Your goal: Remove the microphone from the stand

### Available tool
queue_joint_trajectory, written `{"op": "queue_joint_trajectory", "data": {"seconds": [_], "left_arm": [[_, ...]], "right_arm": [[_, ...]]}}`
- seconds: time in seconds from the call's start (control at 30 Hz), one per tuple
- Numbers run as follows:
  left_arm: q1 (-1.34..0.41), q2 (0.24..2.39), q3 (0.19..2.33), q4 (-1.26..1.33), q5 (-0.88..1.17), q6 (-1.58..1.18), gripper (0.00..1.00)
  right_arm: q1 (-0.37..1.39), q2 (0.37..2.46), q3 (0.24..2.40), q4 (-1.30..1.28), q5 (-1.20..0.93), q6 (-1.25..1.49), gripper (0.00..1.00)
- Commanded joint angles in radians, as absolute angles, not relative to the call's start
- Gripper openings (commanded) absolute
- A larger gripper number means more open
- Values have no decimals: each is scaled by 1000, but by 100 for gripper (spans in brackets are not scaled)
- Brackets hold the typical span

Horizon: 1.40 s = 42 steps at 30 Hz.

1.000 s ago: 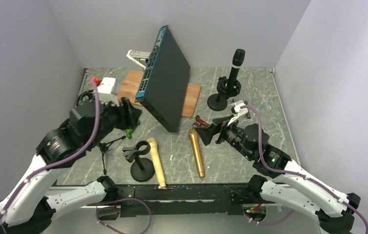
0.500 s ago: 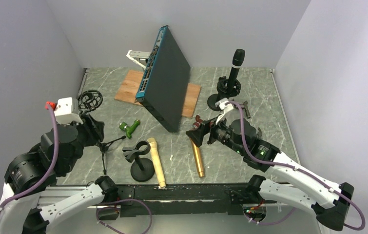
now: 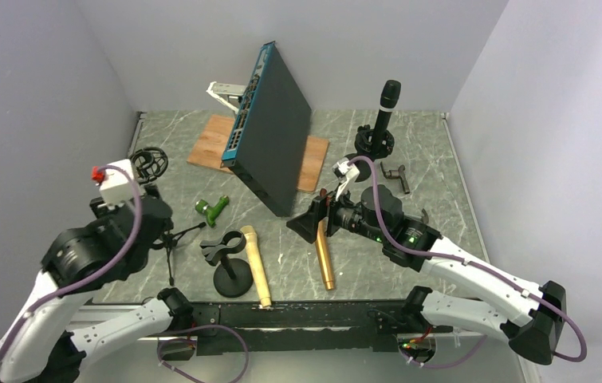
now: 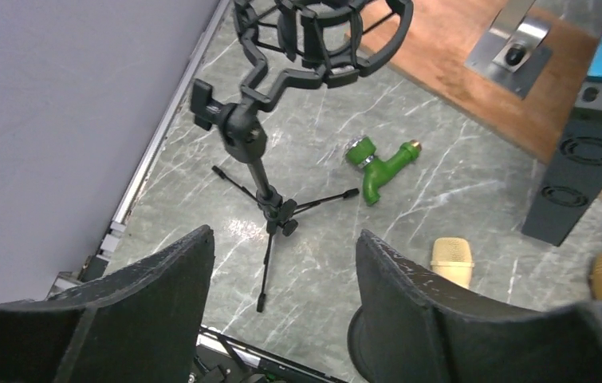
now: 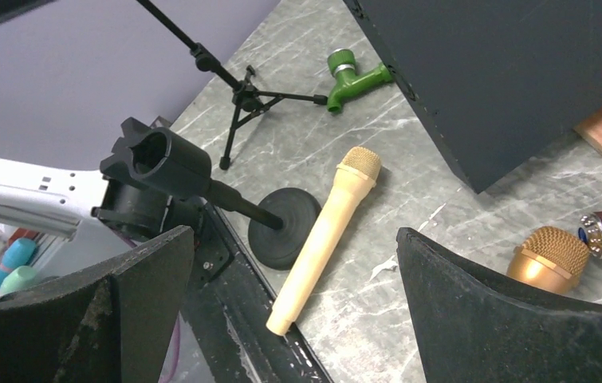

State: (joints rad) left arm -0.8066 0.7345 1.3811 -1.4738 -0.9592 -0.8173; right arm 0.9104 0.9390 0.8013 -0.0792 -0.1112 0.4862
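The black microphone (image 3: 387, 102) stands upright in its black stand (image 3: 359, 166) at the back right of the table, seen only in the top view. My right gripper (image 3: 310, 223) is open and empty, well in front and left of that stand, over the head of a gold microphone (image 3: 325, 255). In the right wrist view its gripper (image 5: 293, 275) frames a cream microphone (image 5: 325, 231). My left gripper (image 4: 281, 275) is open and empty at the near left, above a tripod stand (image 4: 269, 207).
A tilted black network switch (image 3: 273, 128) leans over a wooden board (image 3: 210, 140) at centre back. An empty round-base stand (image 3: 232, 275), the cream microphone (image 3: 255, 263) and a green tap (image 3: 213, 209) lie at front left, and a shock mount (image 3: 147, 163) sits on the tripod stand. A small dark fitting (image 3: 395, 175) lies by the microphone stand.
My left gripper has drawn back from the green tap to the near left and come down. My right gripper has moved left, over the gold microphone's head, uncovering the small dark fitting.
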Motion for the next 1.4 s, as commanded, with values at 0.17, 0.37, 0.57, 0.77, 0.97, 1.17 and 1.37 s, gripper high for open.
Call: {"op": "queue_joint_trajectory", "data": {"seconds": [0.17,0.37,0.57,0.77,0.97,1.17,1.37], "left_arm": [[-545,762,1157,-1171,-776,-564,79],[-366,751,1062,-1026,-758,-501,75],[-354,758,1005,-915,-799,-442,56],[-336,799,956,-876,-792,-482,55],[-332,764,900,-865,-823,-521,58],[-333,686,819,-775,-813,-472,56],[-333,645,772,-721,-883,-418,44]], "right_arm": [[914,942,840,-21,-152,518,100],[914,950,832,-16,-143,499,100],[912,1013,822,52,-179,493,100],[913,1064,844,69,-214,481,100],[913,1043,802,113,-207,505,100],[913,1018,783,108,-192,499,100],[914,1001,772,114,-184,501,100]]}}
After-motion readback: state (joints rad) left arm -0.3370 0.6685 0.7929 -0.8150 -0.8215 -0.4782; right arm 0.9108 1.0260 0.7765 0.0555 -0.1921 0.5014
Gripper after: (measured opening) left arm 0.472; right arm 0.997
